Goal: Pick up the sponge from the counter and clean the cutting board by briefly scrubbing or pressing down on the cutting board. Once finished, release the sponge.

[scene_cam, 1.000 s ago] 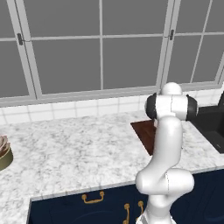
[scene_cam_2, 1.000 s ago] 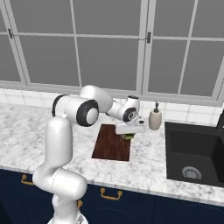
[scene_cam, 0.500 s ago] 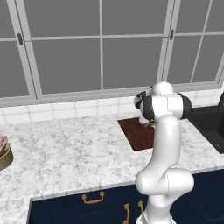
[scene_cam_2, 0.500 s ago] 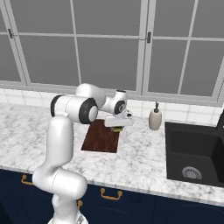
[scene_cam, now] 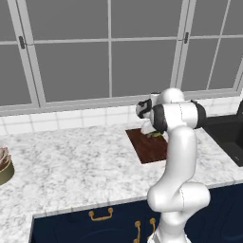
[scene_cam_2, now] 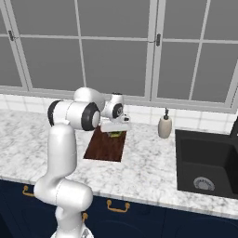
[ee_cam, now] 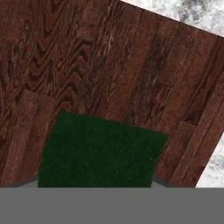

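Note:
The cutting board [scene_cam: 148, 146] [scene_cam_2: 105, 146] lies dark reddish-brown on the marbled counter [scene_cam: 71, 166] [scene_cam_2: 148, 162], under the window. My gripper [scene_cam: 155, 134] [scene_cam_2: 115, 133] points down over the board's far end and is shut on the sponge [scene_cam: 156, 135] [scene_cam_2: 115, 135]. In the hand view the sponge's dark green top [ee_cam: 103, 151] covers the lower middle, with the board's grain [ee_cam: 109, 61] all around it and a strip of counter [ee_cam: 192, 13] beyond the board's edge. The sponge sits at board level; contact cannot be told.
A soap dispenser [scene_cam_2: 164, 126] stands by the wall right of the board. Further right is the dark sink [scene_cam_2: 207, 162] [scene_cam: 230, 137]. A basket [scene_cam: 4, 165] sits at the counter's far left. Navy cabinets with gold handles [scene_cam: 100, 216] run below.
My gripper has carried the sponge leftward across the board, mostly in the first half second. The board seems to have slid a little left with it.

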You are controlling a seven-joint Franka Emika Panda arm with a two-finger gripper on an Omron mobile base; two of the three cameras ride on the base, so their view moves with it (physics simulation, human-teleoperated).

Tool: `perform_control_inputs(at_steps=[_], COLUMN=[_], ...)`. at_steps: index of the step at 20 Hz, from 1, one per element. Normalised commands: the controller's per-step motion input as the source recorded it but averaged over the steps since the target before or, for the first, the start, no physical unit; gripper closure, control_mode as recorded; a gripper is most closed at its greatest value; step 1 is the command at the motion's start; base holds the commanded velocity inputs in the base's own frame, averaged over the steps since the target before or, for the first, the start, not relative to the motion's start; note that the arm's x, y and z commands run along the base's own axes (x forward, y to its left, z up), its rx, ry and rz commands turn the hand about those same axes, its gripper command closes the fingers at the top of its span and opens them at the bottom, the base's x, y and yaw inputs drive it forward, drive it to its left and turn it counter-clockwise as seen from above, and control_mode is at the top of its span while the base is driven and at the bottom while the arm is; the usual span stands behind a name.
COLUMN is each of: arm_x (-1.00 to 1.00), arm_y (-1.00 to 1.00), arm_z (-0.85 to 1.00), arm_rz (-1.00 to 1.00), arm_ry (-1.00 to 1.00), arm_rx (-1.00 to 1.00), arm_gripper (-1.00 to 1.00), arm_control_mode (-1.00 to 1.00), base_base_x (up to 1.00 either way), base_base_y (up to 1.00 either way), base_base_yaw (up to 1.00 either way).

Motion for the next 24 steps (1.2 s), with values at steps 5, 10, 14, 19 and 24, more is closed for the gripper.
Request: perform_control_inputs(at_steps=[5,10,14,19,24], arm_x=[0.02,-0.73,-0.77,-0.83,-1.0], arm_y=[0.34,0.15,0.04,0.02,0.0], arm_z=[-0.79,-0.35,-0.18,-0.5,-0.68], arm_rz=[0.02,0.01,0.0,0.01,0.03], arm_ry=[0.26,0.22,0.25,0.22,0.11], arm_rx=[0.0,0.0,0.0,0.0,0.0], arm_gripper=[1.0,1.0,1.0,1.0,1.0], arm_control_mode=[-1.0,-1.0,-1.0,-1.0,-1.0], base_base_x=[0.0,0.0,0.0,0.0,0.0], base_base_y=[0.0,0.0,0.0,0.0,0.0], base_base_yaw=[0.0,0.0,0.0,0.0,0.0])
